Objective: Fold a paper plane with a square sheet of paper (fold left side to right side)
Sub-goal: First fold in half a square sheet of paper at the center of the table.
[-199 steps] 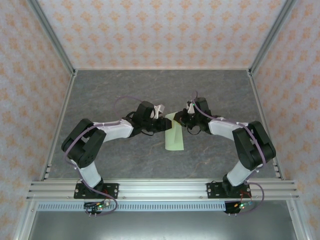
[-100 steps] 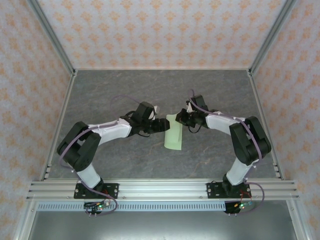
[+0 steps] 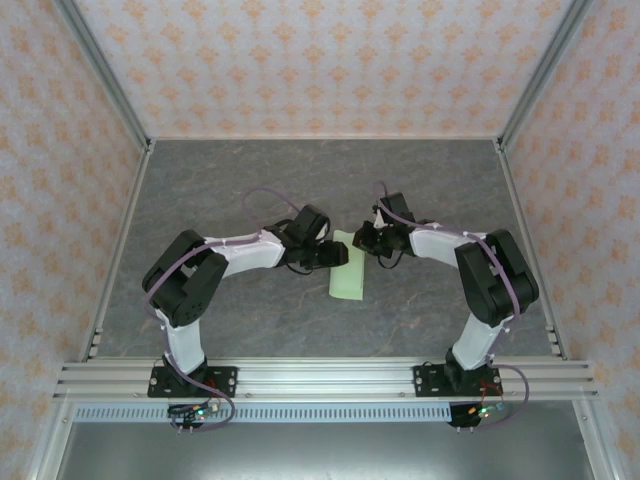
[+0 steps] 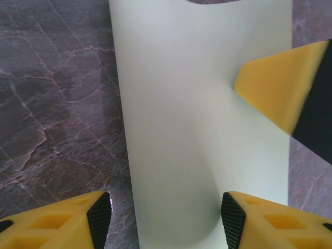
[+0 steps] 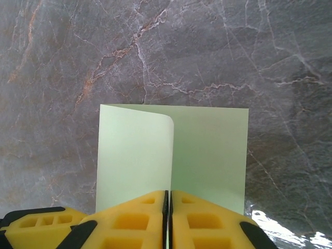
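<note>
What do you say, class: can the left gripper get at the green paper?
Probably yes: the left gripper hangs open just above the paper, nothing between; the right gripper pinches one edge.

You have a dark grey, veined counter (image 3: pixel 240 180) carrying one thing: the pale-green square sheet of paper (image 3: pixel 347 272), doubled into a narrow strip near the middle, running front to back, one layer curling upward

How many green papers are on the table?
1. The sheet of paper lies on the table, the right gripper pinching its edge and the left gripper open above it. Another could hide underneath.
</note>
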